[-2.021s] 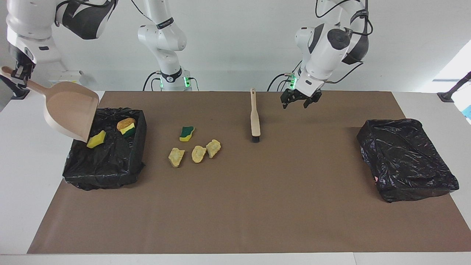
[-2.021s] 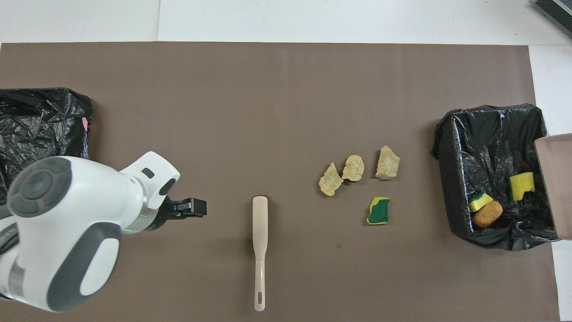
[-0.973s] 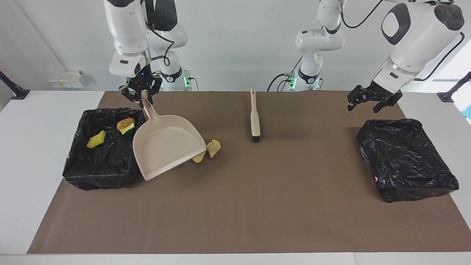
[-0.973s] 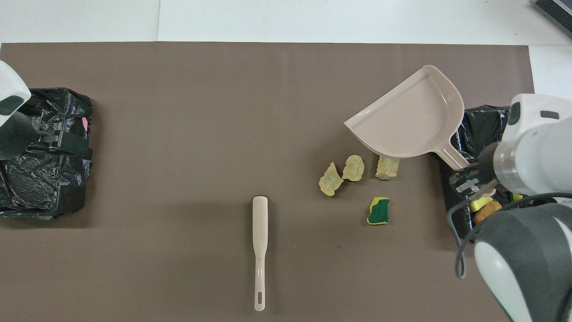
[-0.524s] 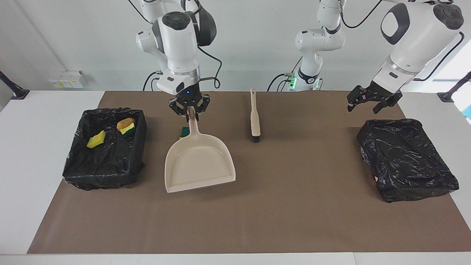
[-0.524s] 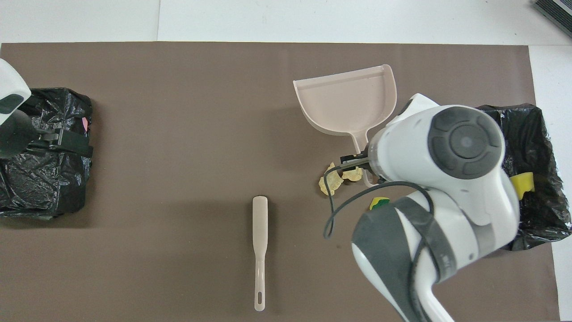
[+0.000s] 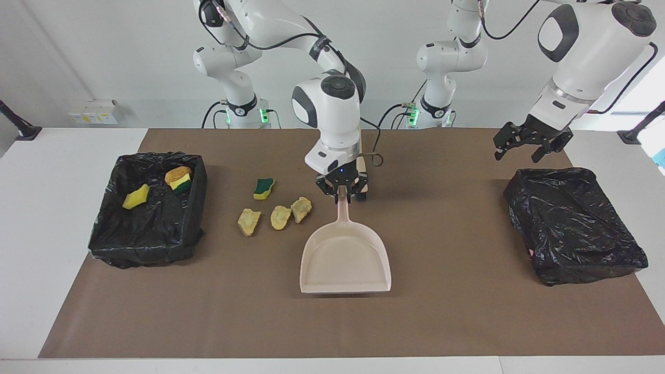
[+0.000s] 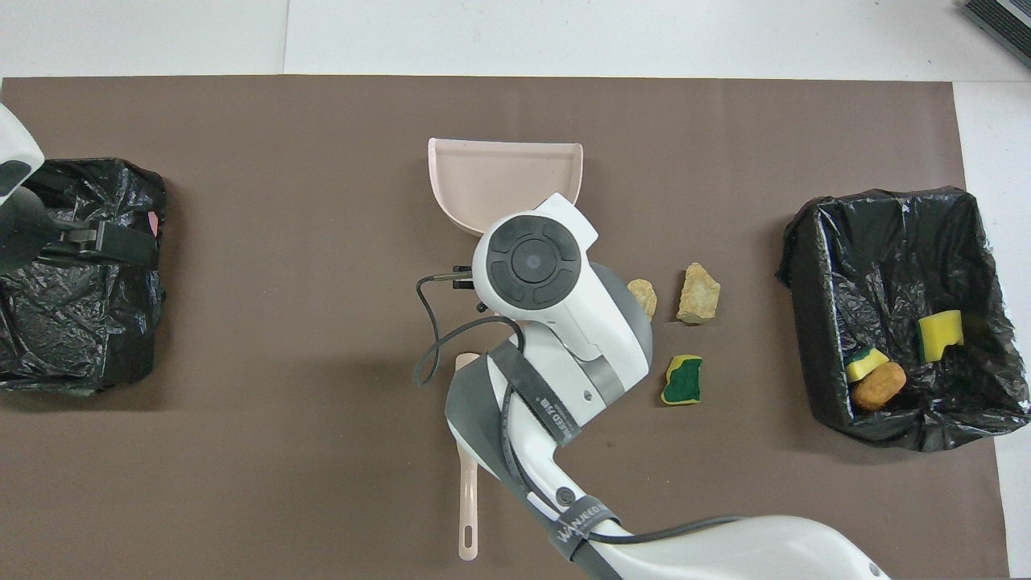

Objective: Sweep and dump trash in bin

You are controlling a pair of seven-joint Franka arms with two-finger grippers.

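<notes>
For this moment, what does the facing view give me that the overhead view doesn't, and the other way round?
Facing view only: the right gripper shut on the dustpan handle, and all three tan foam lumps; from overhead the right arm hides that grip and the lump nearest the pan. Overhead view only: the brush, its handle pointing toward the robots; facing, the right arm covers nearly all of it. Both: the green-and-yellow sponge, the open bin holding three scraps, the bag-covered bin, and the left gripper waiting above it.
</notes>
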